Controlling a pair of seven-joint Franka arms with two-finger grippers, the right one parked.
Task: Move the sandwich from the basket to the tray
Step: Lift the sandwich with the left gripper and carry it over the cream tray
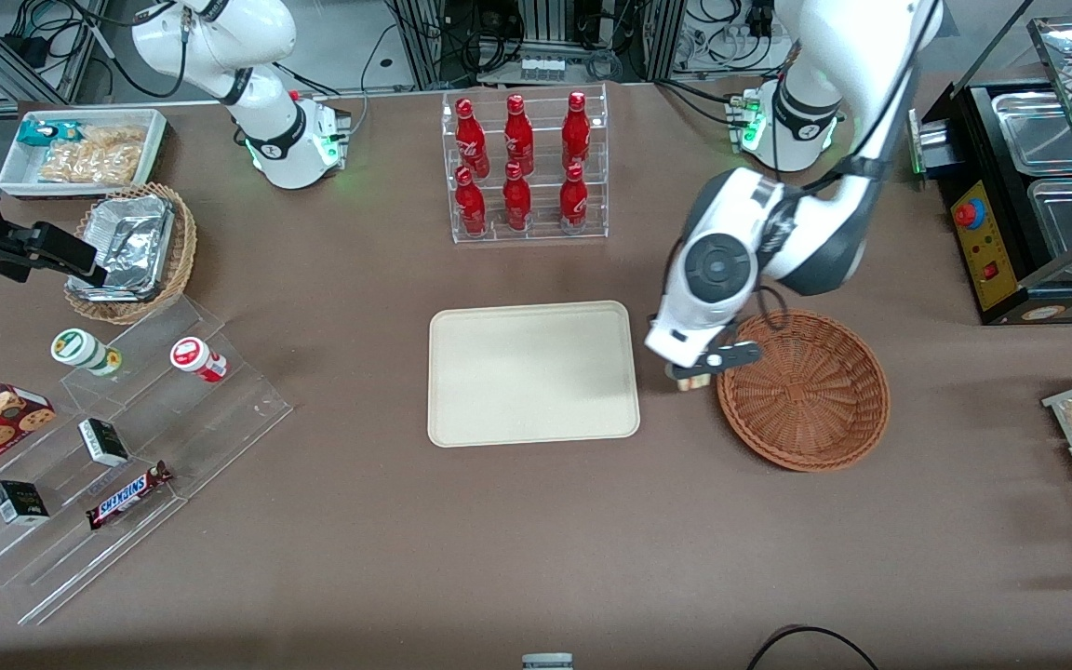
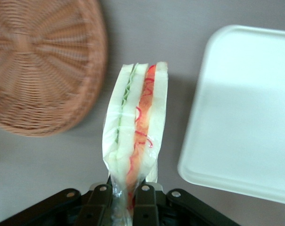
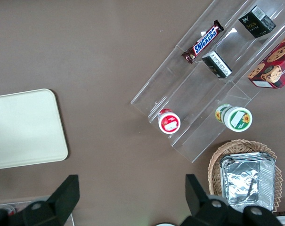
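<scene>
Black two-finger pincer (image 2: pixel 126 200) clamped on wrapped triangular sandwich (image 2: pixel 135 127) with red and green filling, above brown desk (image 1: pixel 517 540), between round reddish-brown wicker basket (image 1: pixel 806 391) and cream rectangular tray (image 1: pixel 533 372).

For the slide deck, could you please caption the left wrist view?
Gripper shut on the wrapped sandwich, held between the emptied wicker basket and the tray.

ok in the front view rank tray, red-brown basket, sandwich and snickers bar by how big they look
1. tray, largest.
2. basket, clearly smaller.
3. snickers bar.
4. sandwich, smallest as seen: held shut in the hand between tray and basket, mostly hidden by the arm, so its rank against the bar is unsure.
</scene>
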